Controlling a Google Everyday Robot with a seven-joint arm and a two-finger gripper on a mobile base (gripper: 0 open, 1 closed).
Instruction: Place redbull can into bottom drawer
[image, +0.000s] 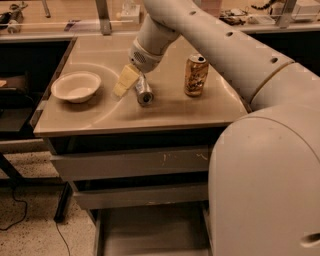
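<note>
The redbull can (144, 91) lies on its side on the cabinet top, its shiny round end facing me. My gripper (128, 84) reaches down from the upper right and sits right at the can's left side, close against it; I cannot tell whether it holds the can. The bottom drawer (150, 231) is pulled open at the foot of the cabinet, and the part of its flat grey floor that shows is bare. My arm and body fill the right of the view and hide the drawer's right part.
A gold-orange soda can (196, 75) stands upright to the right of the redbull can. A white bowl (76, 86) sits at the left of the cabinet top (100, 117). Two shut grey drawers (130, 164) lie below the top. A cable runs on the floor at the left.
</note>
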